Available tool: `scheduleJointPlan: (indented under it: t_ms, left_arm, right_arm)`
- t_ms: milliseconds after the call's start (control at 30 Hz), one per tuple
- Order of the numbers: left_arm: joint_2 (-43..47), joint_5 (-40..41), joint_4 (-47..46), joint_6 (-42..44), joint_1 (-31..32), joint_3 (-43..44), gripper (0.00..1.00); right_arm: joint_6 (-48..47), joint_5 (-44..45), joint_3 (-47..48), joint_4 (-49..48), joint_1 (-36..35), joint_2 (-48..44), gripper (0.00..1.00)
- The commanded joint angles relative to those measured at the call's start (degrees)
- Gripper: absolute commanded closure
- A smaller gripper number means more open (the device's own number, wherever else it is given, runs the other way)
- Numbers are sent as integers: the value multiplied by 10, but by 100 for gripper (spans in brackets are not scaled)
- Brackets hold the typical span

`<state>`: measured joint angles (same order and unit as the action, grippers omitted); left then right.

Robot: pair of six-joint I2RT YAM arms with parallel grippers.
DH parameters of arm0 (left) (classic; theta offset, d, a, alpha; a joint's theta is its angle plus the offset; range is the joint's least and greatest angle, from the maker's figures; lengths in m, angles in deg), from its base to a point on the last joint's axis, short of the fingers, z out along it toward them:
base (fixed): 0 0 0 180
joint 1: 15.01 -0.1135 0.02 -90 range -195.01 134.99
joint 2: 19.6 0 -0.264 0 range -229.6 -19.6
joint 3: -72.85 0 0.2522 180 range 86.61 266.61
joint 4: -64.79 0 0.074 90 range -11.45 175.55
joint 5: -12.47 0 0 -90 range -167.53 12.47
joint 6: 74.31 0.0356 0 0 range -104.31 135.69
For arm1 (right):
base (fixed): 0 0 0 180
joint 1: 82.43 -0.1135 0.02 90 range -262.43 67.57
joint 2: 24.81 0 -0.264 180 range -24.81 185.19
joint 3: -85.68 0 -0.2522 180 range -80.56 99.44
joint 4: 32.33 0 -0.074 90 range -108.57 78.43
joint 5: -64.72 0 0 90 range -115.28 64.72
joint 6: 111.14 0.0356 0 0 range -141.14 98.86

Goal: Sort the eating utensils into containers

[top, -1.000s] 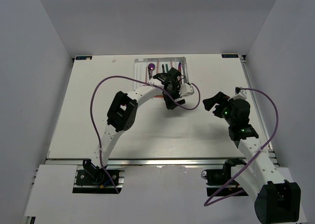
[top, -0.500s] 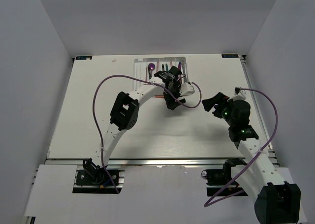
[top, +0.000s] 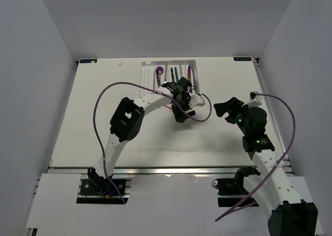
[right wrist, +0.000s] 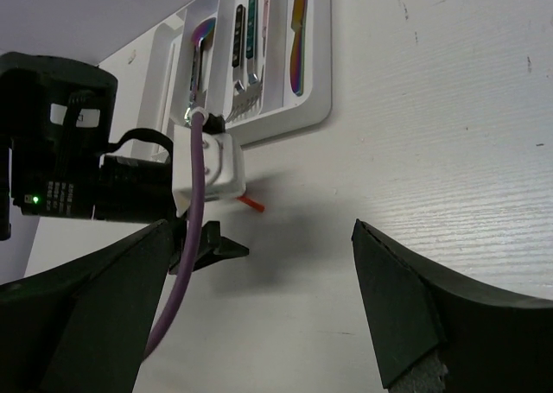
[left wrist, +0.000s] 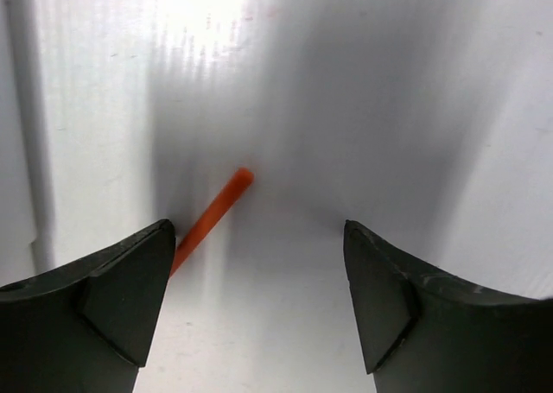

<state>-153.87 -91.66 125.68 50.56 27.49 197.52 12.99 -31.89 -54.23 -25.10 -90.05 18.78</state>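
Beside the tray (top: 147, 65), the wide-open left gripper (left wrist: 257, 237) hung over the orange chopstick (left wrist: 216, 210), which lay diagonally, off toward one finger.

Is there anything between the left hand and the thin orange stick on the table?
Nothing visible does. The open left hand hangs over the white table, and the thin red-orange stick lies uncovered there, its far end free, its near end hidden behind one finger.

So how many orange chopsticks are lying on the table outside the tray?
1. An orange chopstick lies on the table near the tray, its tip beside one finger of the open left gripper. The left arm covers that area from above, so more may be hidden.
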Motion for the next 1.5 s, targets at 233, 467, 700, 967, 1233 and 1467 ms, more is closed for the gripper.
scheduleJointPlan:
  t_ms: [233,467,700,967,1233,1467]
  left_arm:
    - [-52,27,3,-39,17,-46,48]
    - [-23,21,-60,-49,17,-109,57]
    - [-27,-4,-80,-80,18,-126,79]
    - [5,8,-144,-133,28,-202,100]
    - [77,121,-287,-229,27,-264,70]
    - [149,271,-318,-338,26,-272,2]
  right_arm:
    - [-9,8,6,2,-9,-25,11]
    - [-10,13,0,-2,-9,-25,11]
    - [-6,16,-5,-6,-10,-29,11]
    - [-6,15,-7,-5,-9,-35,11]
    - [-13,11,-24,-14,-10,-35,11]
    - [-8,-43,-17,8,-20,10,11]
